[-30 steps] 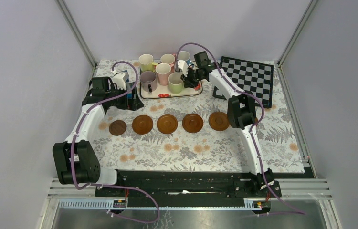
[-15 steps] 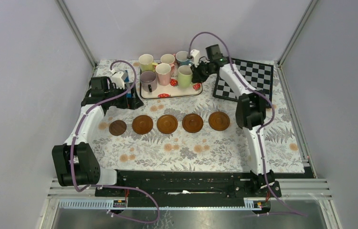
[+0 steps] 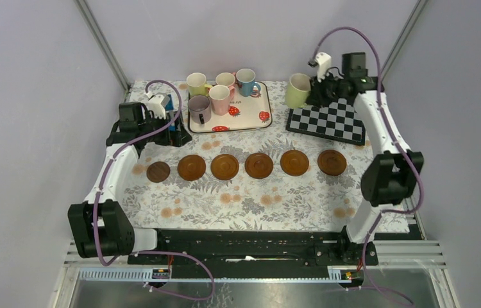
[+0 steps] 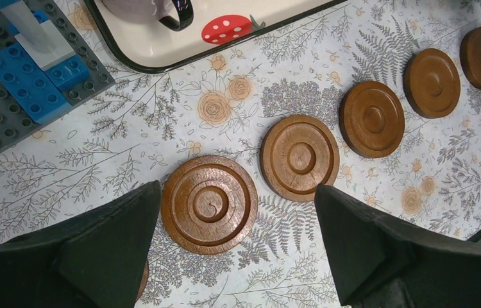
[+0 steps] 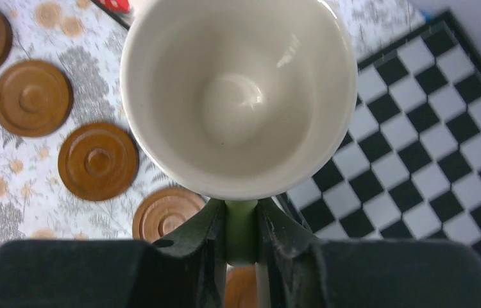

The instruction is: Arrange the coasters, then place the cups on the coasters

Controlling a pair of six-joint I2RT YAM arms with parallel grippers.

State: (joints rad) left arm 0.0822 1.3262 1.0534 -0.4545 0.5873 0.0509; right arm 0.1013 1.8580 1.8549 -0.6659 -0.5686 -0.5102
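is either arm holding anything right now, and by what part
The right pincer is shut on the green cup, pinching it by its handle. The left pincer is open over the coasters and holds nothing.

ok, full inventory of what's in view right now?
coasters: six, brown, the left one smaller and darker; one row across mid table
cups: five, yellow-green, pale pink, light blue, mauve, pink; on the tray
green cup: one; held up by the chessboard's far left corner
tray: one, white with strawberries; far centre
chessboard: one, black and white; far right
brick plate: one, grey with blue bricks; left of the tray
tablecloth: one, floral; covers the table
left gripper: open; above the row's left end
right gripper: shut on the green cup's handle
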